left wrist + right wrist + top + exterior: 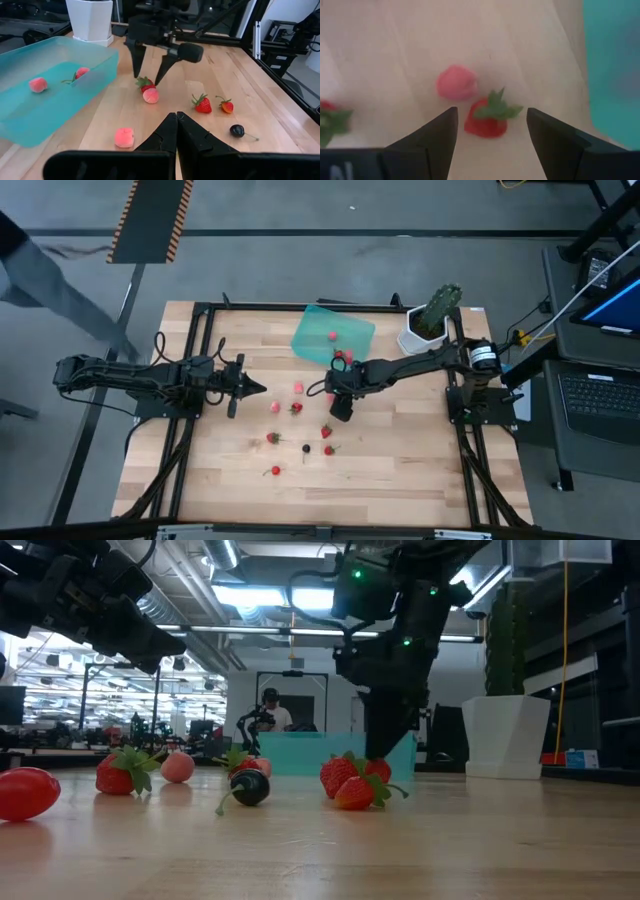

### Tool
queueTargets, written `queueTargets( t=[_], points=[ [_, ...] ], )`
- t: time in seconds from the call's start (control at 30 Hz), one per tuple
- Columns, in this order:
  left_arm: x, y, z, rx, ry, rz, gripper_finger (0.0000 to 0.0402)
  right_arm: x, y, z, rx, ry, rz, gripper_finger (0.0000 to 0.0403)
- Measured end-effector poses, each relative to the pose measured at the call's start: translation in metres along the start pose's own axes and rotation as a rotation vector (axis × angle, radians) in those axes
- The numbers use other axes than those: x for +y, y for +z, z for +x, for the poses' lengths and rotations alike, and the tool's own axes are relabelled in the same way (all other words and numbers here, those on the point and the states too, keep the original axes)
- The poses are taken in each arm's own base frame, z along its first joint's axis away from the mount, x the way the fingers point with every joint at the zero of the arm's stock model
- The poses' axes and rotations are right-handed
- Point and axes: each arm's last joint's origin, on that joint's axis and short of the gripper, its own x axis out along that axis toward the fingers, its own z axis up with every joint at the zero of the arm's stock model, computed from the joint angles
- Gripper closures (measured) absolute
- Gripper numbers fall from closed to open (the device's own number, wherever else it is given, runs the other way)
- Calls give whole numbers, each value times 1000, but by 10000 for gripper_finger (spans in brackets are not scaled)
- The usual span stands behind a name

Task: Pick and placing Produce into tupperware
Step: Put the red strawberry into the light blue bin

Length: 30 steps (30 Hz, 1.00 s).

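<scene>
We see the right end effector (490,125) poised over the wooden surface (400,470), its two fingers spread wide and holding nothing, a red strawberry (487,117) lying directly between and just beyond the fingertips. The berry's green top points away from the wrist, toward the teal tupperware (335,332), and a pale pink berry (456,82) sits just beside it, so we judge a straight descent would bracket the red one, though the pink neighbour could be nudged. From the left wrist camera the same pair, red strawberry (145,83) and pink berry (150,95), lie right at the open fingers' tips. The tupperware stands close behind the right arm's reach and already holds at least two pieces. More berries lie scattered nearer the front of the surface, among them a dark one (306,448). The left end effector (258,388) waits closed and empty, well to the left, its tips aimed at the berries; the right arm is clearly nearer.
</scene>
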Motion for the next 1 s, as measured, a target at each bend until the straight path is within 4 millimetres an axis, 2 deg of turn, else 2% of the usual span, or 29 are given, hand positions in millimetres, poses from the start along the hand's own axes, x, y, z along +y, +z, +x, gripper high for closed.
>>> queueTargets(
  t=[0.3, 1.0],
  points=[
    [0, 0, 0, 4, 0, 0, 401, 0, -1, 16, 39, 30, 10, 163],
    [0, -1, 0, 9, 1, -1, 401, -2, -6, 17, 89, 20, -3, 163]
  ],
)
